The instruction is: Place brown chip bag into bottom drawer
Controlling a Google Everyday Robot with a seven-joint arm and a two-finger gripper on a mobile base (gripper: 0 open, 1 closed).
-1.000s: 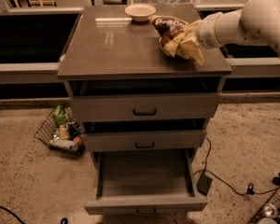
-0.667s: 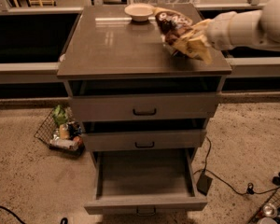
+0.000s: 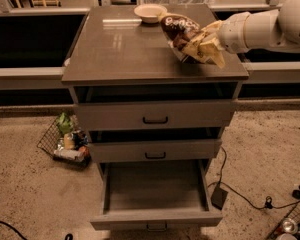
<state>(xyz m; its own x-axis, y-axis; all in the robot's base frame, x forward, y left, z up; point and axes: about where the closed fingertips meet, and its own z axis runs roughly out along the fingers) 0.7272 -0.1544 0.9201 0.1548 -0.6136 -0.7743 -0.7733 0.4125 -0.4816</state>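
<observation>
Pincer (image 3: 208,43) over right part of surface (image 3: 120,49), closed on brown chip bag (image 3: 182,30). Bag long axis tilted, running up-left from pincer. Bottom drawer (image 3: 157,217) open, well below bag, toward front-left; next move probably down and leftward.

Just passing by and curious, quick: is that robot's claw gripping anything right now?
The gripper: closed, holding the chip bag over the right side of the cabinet top.
</observation>
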